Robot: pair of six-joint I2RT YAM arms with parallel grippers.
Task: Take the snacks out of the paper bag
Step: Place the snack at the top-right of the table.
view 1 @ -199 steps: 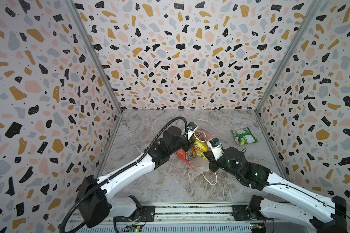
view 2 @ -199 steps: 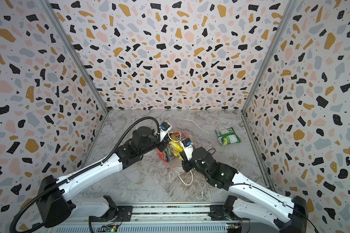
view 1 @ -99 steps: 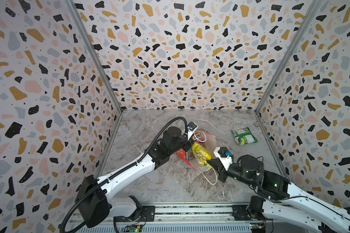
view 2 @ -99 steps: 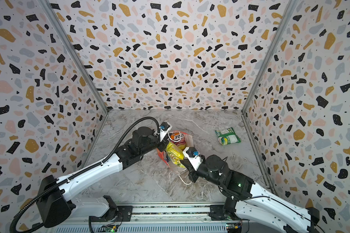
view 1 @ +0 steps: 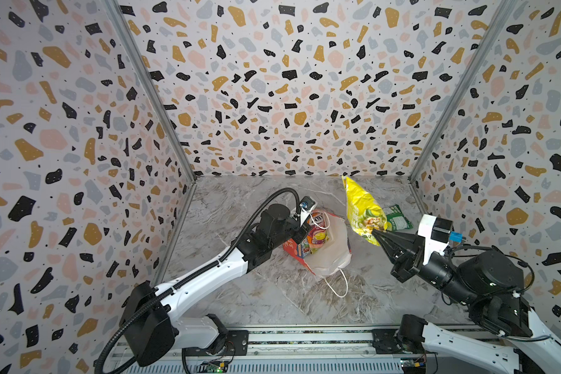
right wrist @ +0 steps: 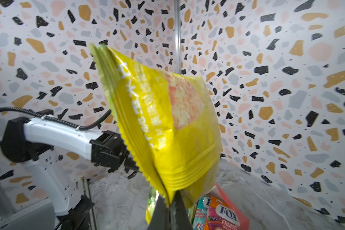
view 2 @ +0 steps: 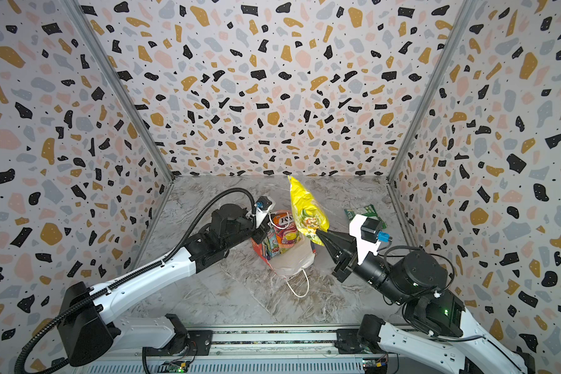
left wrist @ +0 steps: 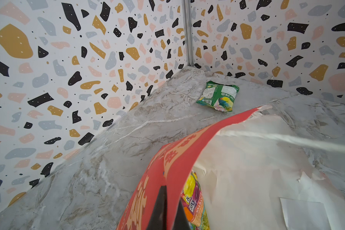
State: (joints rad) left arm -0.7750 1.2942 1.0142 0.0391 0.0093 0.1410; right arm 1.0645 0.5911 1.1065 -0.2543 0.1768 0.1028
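Note:
The red paper bag point(view 1: 329, 259) lies on its side on the marble floor, white inside showing, with several snacks point(view 1: 316, 234) still in its mouth. My left gripper point(view 1: 300, 238) is shut on the bag's red edge point(left wrist: 167, 159). My right gripper point(view 1: 374, 233) is shut on the bottom corner of a yellow packet point(view 1: 361, 210), held upright in the air to the right of the bag. In the right wrist view the yellow packet point(right wrist: 163, 123) fills the middle, with Fox's packets point(right wrist: 223, 215) below it. A green packet point(view 1: 399, 220) lies flat at the back right.
Terrazzo-patterned walls close in the left, back and right sides. A white cord handle point(view 1: 337, 285) trails from the bag toward the front rail point(view 1: 305, 338). The left arm point(right wrist: 58, 135) reaches in from the front left.
My right gripper has pulled the yellow packet out of the bag, lifting it up and to the right. The left gripper has kept its hold on the bag's edge.

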